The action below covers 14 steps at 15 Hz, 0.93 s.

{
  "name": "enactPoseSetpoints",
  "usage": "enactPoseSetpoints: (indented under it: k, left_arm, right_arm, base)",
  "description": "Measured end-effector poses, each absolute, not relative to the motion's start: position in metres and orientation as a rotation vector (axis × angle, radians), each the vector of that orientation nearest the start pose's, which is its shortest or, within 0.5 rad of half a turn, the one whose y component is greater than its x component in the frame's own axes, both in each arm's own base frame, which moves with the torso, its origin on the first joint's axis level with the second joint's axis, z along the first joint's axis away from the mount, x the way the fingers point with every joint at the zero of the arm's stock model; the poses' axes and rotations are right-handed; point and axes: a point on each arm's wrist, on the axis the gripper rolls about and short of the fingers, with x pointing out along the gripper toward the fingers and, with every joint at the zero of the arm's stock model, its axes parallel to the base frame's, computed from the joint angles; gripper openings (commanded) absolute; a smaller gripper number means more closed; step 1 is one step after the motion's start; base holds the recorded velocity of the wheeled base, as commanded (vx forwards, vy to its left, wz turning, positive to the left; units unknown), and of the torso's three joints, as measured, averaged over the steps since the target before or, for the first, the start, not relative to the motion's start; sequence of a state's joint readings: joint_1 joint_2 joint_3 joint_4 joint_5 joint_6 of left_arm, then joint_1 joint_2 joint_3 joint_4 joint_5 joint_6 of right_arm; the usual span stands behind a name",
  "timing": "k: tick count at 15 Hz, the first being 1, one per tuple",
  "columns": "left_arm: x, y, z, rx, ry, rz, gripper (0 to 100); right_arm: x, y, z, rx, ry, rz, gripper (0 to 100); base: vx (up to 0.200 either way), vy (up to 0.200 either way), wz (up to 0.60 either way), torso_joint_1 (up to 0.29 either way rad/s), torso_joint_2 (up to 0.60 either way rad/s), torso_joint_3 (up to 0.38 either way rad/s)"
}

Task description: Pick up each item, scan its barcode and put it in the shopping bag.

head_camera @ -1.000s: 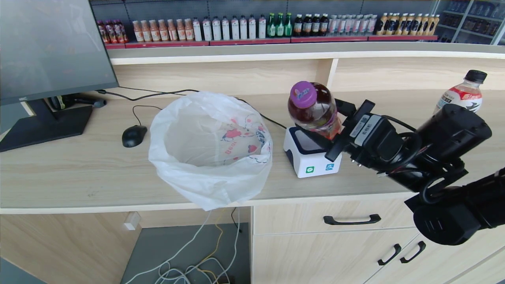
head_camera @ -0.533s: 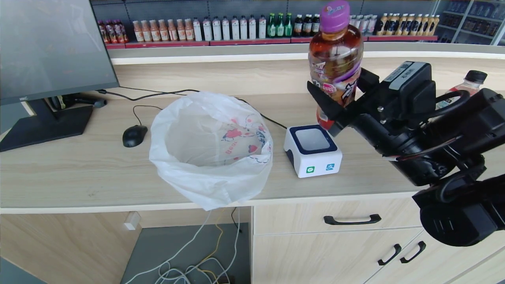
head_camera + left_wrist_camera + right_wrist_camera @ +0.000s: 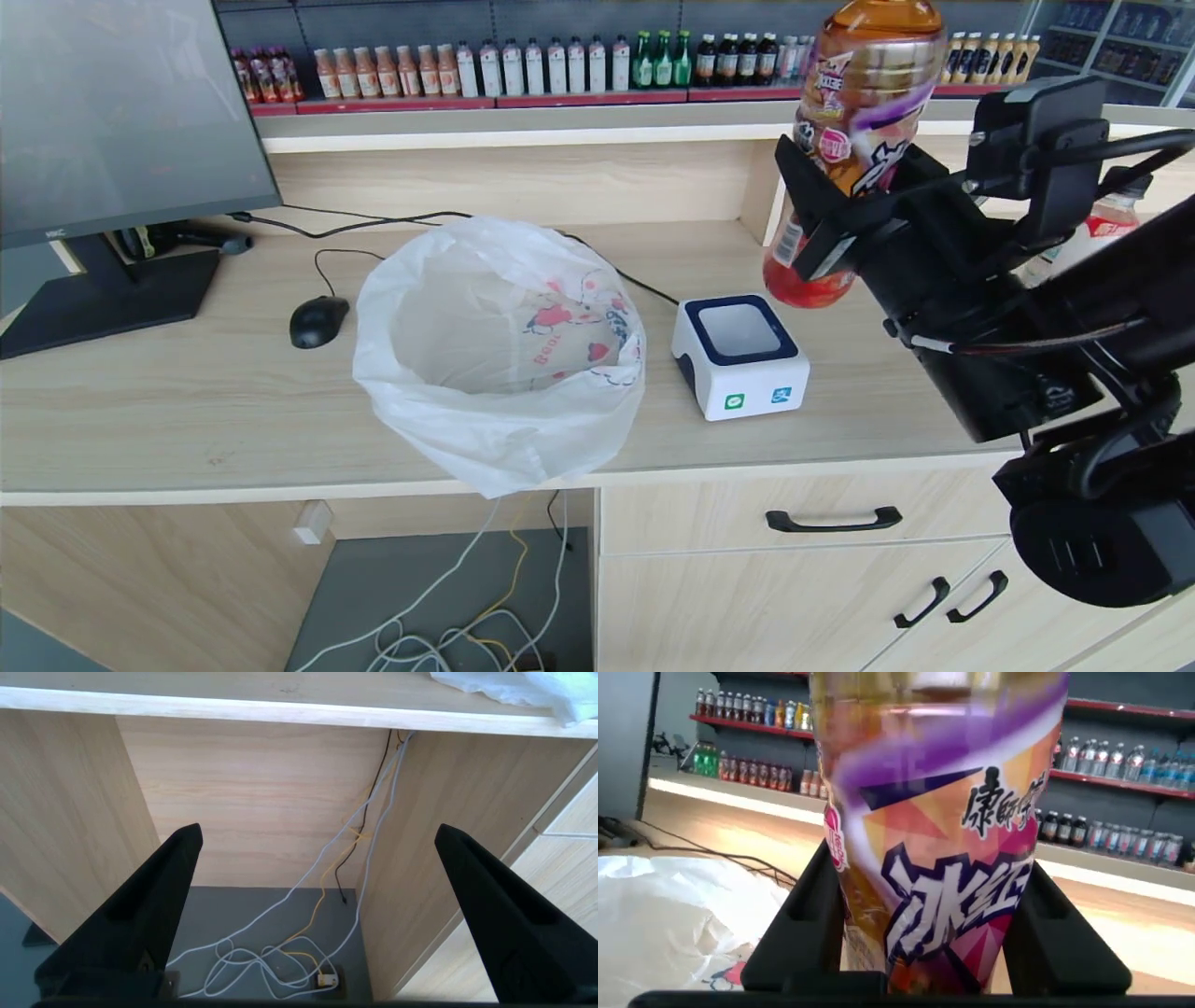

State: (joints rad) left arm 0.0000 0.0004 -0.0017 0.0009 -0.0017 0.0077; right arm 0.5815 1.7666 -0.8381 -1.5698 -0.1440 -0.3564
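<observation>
The right arm [image 3: 1046,355] comes in from the right, above the front right part of the worktop [image 3: 187,411], with its forearm rising toward the back edge. The wrist is turned so that the right gripper [image 3: 854,201] points up and to the left, held high above the worktop. Its two black fingers [image 3: 810,210] are clamped on the labelled middle of the bottle [image 3: 864,84], one on each side. The bottle is nearly upright, leaning a little, with its base well off the worktop. The left gripper [image 3: 318,924] is held in front of the worktop, higher than its top, its fingers spread wide with nothing between them.
</observation>
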Motion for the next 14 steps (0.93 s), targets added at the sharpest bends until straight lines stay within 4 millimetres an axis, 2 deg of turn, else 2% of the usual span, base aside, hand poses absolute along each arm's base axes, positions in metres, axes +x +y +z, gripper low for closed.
enactPoseSetpoints:
  k: [3, 10, 13, 14]
  left_arm:
    - [-0.023, 0.0, 0.076, 0.009, 0.0, -0.001, 100]
    - [-0.023, 0.0, 0.076, 0.007, -0.001, -0.002, 100]
    - [-0.023, 0.0, 0.076, 0.007, -0.001, -0.002, 100]
    - [-0.023, 0.0, 0.076, 0.006, -0.001, -0.002, 100]
  right_arm:
    - [0.251, 0.178, 0.259, 0.05, -0.614, 0.294, 0]
    - [0.254, 0.194, 0.25, 0.181, -0.57, 0.384, 0]
    - [0.257, 0.195, 0.252, 0.203, -0.579, 0.381, 0]
    - [0.261, 0.193, 0.259, 0.217, -0.603, 0.368, 0]
  base:
    - [0.0, 0.0, 0.0, 0.0, 0.0, 0.0]
    - [0.0, 0.0, 0.0, 0.0, 0.0, 0.0]
    - [0.0, 0.0, 0.0, 0.0, 0.0, 0.0]
    - [0.0, 0.2, 0.0, 0.002, 0.0, 0.002]
